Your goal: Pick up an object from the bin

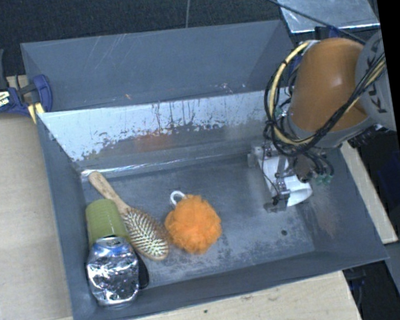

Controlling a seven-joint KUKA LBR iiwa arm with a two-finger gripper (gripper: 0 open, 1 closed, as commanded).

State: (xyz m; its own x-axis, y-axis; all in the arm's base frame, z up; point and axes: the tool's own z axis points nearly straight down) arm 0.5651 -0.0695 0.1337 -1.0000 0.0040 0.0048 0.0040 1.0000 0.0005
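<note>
My gripper (pixel 275 198) hangs low over the bare floor at the right side of the bin, with a white thing seen between its fingers. An orange mesh bath puff (pixel 193 225) with a white loop lies near the middle front, well to the gripper's left. Beside it lies a wooden hairbrush (pixel 133 220), its handle pointing to the back left. Farther left stands a green cup (pixel 104 219), and a crumpled shiny silver thing (pixel 113 272) sits in the front left corner.
The arm with its orange cover and cables comes in over the bin's right wall. Bare bin floor lies between the puff and the gripper.
</note>
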